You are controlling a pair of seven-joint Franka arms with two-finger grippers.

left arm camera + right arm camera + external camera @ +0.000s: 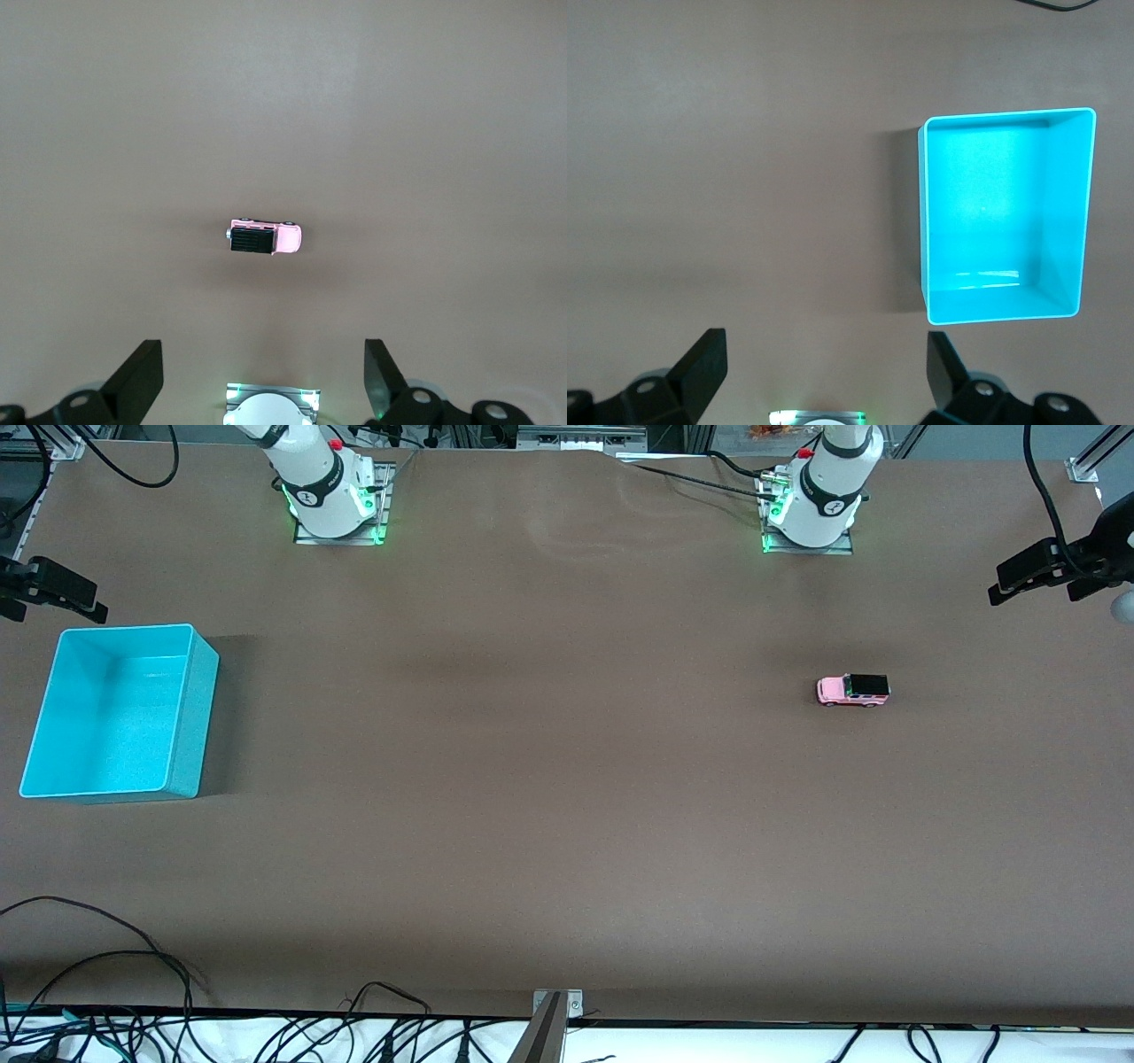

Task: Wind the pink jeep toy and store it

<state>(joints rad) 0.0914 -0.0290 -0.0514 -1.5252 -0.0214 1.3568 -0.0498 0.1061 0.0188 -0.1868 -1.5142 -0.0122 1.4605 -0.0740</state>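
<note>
Step 1, pre-grasp | pink jeep toy (852, 689) untouched on bench (549, 797), left arm's end | left gripper (264, 376) released above it; right gripper (826, 372) released, waiting near turquoise bin (926, 221) | next: descend, grasp.

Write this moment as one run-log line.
stage: start | jeep: on table, left arm's end | bin: right arm's end | left gripper: open, above jeep | right gripper: open, empty

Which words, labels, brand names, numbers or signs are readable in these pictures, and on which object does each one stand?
None can be read.
Pink jeep toy: no lettering visible on its body or black roof.
Turquoise bin: plain walls, no label.
Round dark badges on the two arm bases: a white mark, too small to read.
</note>
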